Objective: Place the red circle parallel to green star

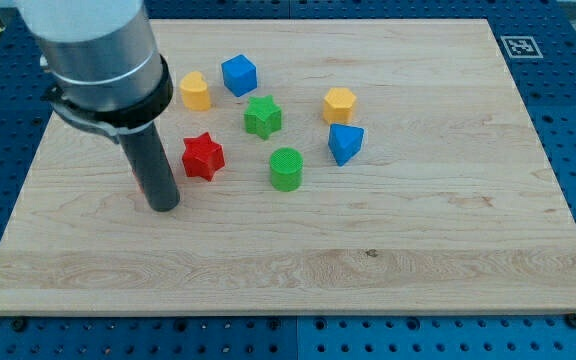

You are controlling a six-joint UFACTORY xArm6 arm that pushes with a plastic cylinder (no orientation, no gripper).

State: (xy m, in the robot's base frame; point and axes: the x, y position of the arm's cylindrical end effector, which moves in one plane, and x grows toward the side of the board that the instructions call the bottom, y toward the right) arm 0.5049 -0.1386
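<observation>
Blue pegboard bench w/ a pale wood board on top; b/w marker tag at the board's top-right corner.

Arm comes in from the top-left corner, grey housing then dark rod. Tip down on the wood, left of centre, nearer the left edge than the right. Plain rod end only, so open/closed can't be told.

Blocks all in the top half, centre-left cluster:
- red star: just right of the rod, apart from it, slightly above tip level.
- green star: up-right of red star, near mid-cluster.
- green cylinder: below-right of green star, closest block to the bottom edge.
- blue cube: nearest the top edge, above-left of green star.
- yellow heart: left of blue cube, close beside the arm housing.
- yellow hexagon: right of green star, well apart.
- blue block: just below the hexagon, shape unclear, wedge-like.

Red circle: not clearly seen. Thin red sliver shows at the rod's left side, just above the tip; mostly hidden behind the rod, shape can't be told.

Yellow hexagon and blue block touching each other.
</observation>
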